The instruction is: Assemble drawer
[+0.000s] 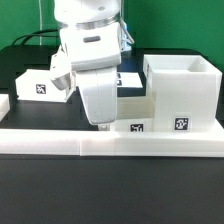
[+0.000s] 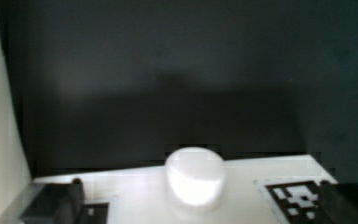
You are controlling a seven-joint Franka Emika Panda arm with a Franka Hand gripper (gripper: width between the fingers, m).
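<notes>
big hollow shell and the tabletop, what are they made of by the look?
The hollow shell: probably plastic, matte white. It has even colour, no gloss and crisp flat walls. The tabletop: black and matte with no glare. It could be cloth or coated board, cannot tell.

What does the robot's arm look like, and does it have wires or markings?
The arm is glossy white, with rounded casings and a silver band at a joint. Its gripper is a boxy white block narrowing toward its tip. No markings show on it. Thin dark cables hang behind; whether they are its own is unclear.
</notes>
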